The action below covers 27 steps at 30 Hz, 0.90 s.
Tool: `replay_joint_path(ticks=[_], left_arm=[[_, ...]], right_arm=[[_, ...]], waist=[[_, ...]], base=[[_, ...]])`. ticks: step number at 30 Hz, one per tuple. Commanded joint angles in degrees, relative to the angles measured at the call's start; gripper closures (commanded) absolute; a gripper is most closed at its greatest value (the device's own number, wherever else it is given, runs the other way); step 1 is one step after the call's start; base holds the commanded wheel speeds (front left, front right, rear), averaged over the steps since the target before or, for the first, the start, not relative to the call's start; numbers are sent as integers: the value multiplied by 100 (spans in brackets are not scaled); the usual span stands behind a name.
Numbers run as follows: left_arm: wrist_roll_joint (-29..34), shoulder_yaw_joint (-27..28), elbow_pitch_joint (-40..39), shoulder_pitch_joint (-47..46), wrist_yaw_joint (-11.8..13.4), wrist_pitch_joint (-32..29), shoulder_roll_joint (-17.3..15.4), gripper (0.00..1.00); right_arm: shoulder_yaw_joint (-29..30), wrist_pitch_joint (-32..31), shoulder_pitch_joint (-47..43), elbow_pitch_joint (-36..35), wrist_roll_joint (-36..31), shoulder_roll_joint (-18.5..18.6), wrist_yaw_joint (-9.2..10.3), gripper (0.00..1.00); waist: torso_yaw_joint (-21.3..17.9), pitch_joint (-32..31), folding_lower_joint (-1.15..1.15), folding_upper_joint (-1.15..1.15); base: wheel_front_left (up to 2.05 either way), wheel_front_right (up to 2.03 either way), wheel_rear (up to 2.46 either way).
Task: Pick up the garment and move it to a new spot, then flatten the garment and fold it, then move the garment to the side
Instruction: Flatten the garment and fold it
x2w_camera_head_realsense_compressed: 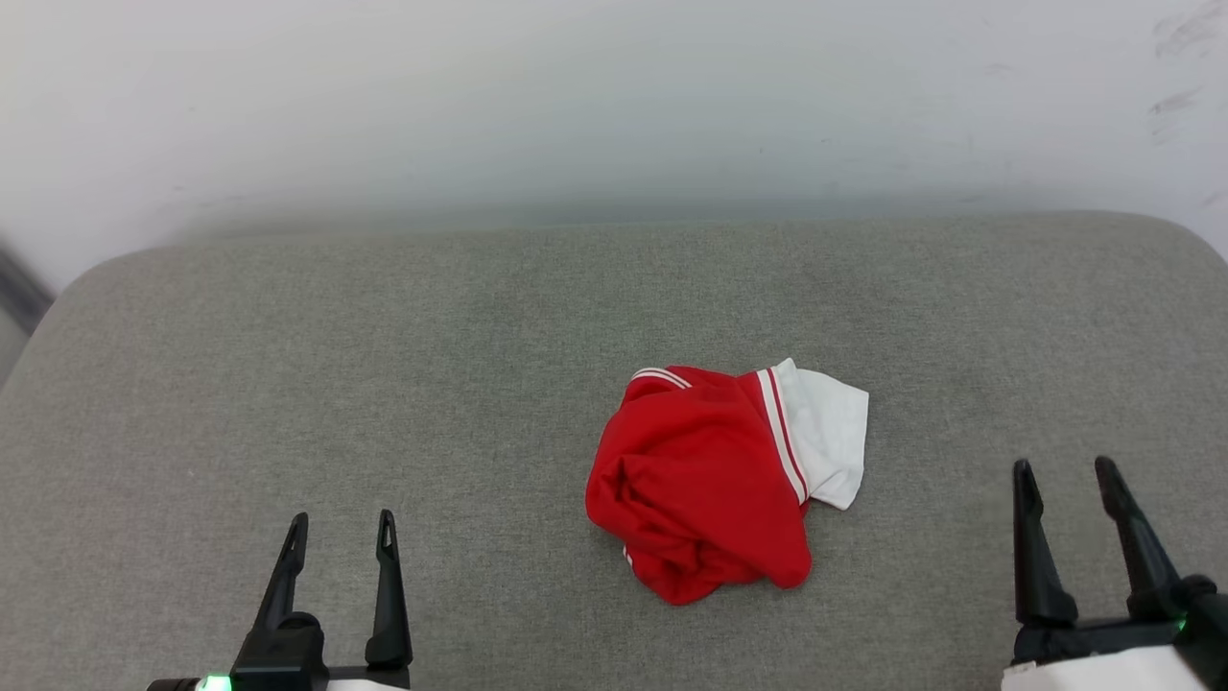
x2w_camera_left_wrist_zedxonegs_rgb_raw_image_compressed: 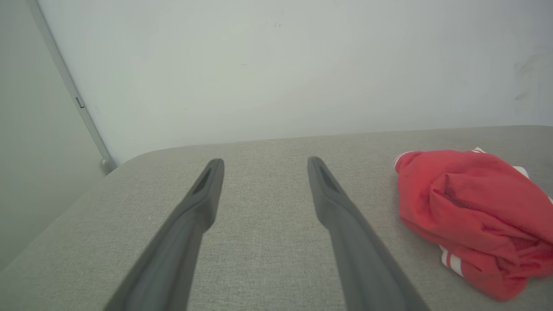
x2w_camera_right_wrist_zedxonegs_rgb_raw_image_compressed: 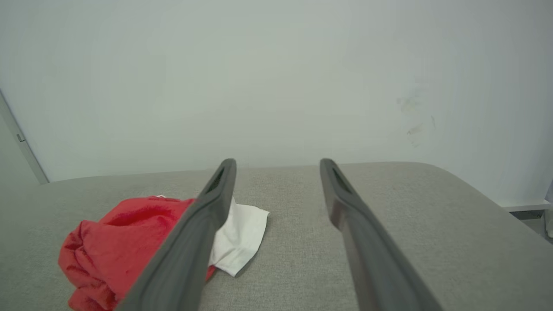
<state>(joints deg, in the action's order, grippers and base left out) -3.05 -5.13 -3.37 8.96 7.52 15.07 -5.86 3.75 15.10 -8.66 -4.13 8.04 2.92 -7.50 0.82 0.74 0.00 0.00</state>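
The garment (x2w_camera_head_realsense_compressed: 705, 480) lies crumpled in a red heap a little right of the middle of the grey cushioned surface, one white sleeve (x2w_camera_head_realsense_compressed: 830, 432) sticking out to its right with striped trim along the seam. Its lettering is hidden. My left gripper (x2w_camera_head_realsense_compressed: 341, 533) stands open at the lower left, well apart from the heap, with nothing between its fingers. At the lower right my right gripper (x2w_camera_head_realsense_compressed: 1065, 475) is open too, a short way right of the sleeve. The left wrist view has the garment (x2w_camera_left_wrist_zedxonegs_rgb_raw_image_compressed: 471, 211) at its right; the right wrist view has the garment (x2w_camera_right_wrist_zedxonegs_rgb_raw_image_compressed: 125, 242) at lower left, partly behind a finger.
The grey fabric surface (x2w_camera_head_realsense_compressed: 384, 384) has rounded far corners and ends at a pale wall (x2w_camera_head_realsense_compressed: 614, 96). A grey vertical strip (x2w_camera_left_wrist_zedxonegs_rgb_raw_image_compressed: 69, 90) runs down the wall past the surface's left corner.
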Motion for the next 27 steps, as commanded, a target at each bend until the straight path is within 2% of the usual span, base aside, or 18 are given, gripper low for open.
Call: replay_joint_path(ticks=[1,5,11,14,16,20,22,27], left_arm=[[36,52,22,28,-40,15,37,0],[71,111,30,-54,-87,15,90,0],[91,218,43,-250,-185,15,145,0],[100,289,43,-358,-216,15,164,0],[112,305,55,-415,-244,15,180,0],[141,337,56,-547,-286,15,194,0],[141,342,55,-617,-315,15,204,0],[160,378,53,-786,-355,15,226,0]], right_arm=[[18,10,241,-93,-74,-7,2,0],[46,10,743,-294,-310,-7,2,0],[111,10,2046,-508,-809,23,2,0],[-50,10,2728,-374,-810,234,2,0],[-257,10,3176,-159,-840,501,2,0],[-778,-36,3915,810,-585,1031,3,0],[-1166,-449,4359,1345,-355,1338,2,0],[-2522,-2225,5208,2224,703,2146,3,0]], waist=[[-8,16,0,0],[-4,88,0,0],[16,385,0,0],[-5,553,0,0],[-22,656,0,0],[-36,822,0,0],[-25,900,0,0],[23,1145,0,0]], base=[[0,0,0],[0,0,0],[0,0,0],[0,0,0],[0,0,0],[0,0,0],[0,0,0],[0,0,0]])
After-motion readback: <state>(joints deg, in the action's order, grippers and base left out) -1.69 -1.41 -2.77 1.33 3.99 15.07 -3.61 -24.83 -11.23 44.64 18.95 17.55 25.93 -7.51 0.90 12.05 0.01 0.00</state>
